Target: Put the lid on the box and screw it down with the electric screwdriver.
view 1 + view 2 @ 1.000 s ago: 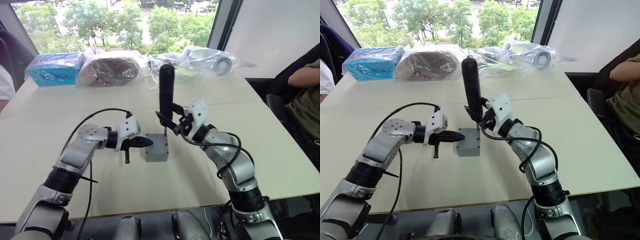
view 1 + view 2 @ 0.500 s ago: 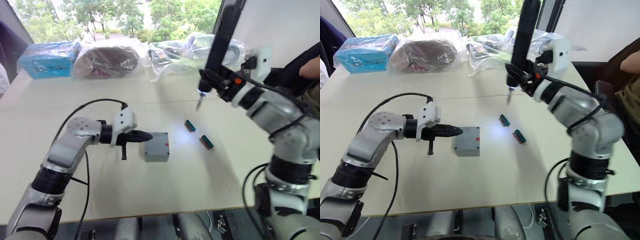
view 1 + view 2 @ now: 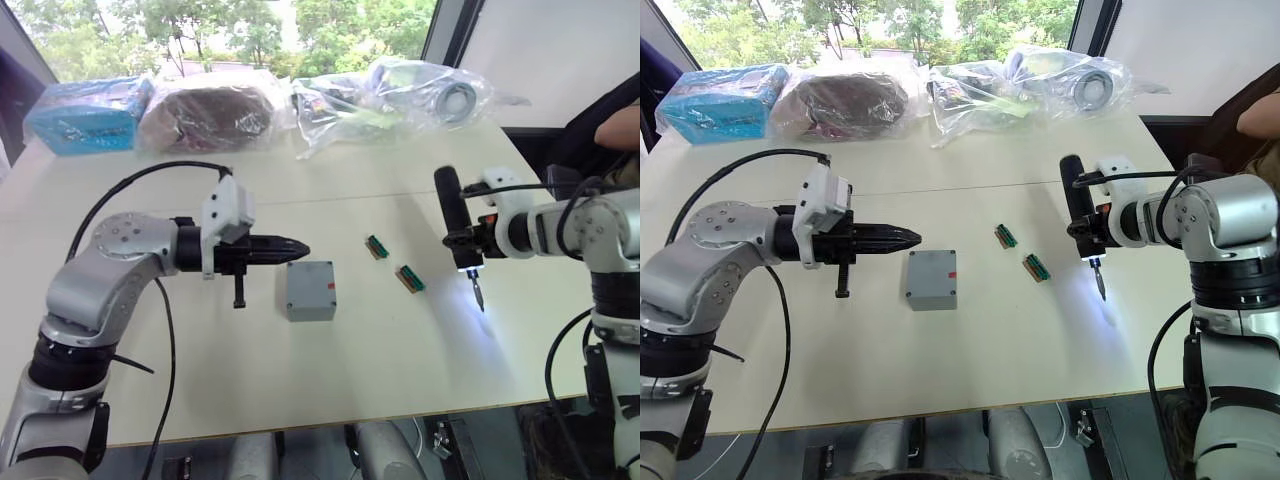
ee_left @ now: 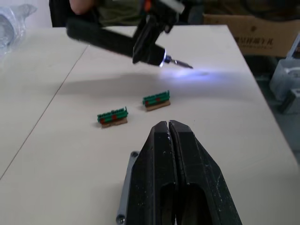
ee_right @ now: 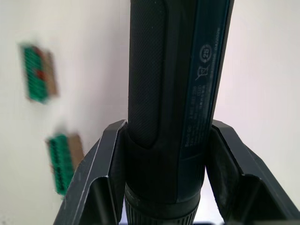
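Left eye view shows the box (image 3: 310, 290) at frame centre with the lid apparently already seated on it. The right gripper (image 3: 470, 238), at right, clamps the electric screwdriver (image 3: 455, 232) upright, well apart from the box, so the screwing looks finished. The left gripper (image 3: 290, 249) hovers pinched together, empty, just beside the box.

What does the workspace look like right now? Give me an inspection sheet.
Surface: pale beige table, seam across the middle.
Job's things: small square grey box, lid on, red mark on its side; dark pen-shaped electric screwdriver held upright off to the right, tip light lit.
Clutter: two small green connector blocks; plastic-wrapped bundles and a blue package along the far edge.
Grippers: left gripper shut, beside the box; right gripper clamped on the screwdriver.
Cables: black cable looping over the left arm.
Surroundings: window with trees; a person's arm at right.
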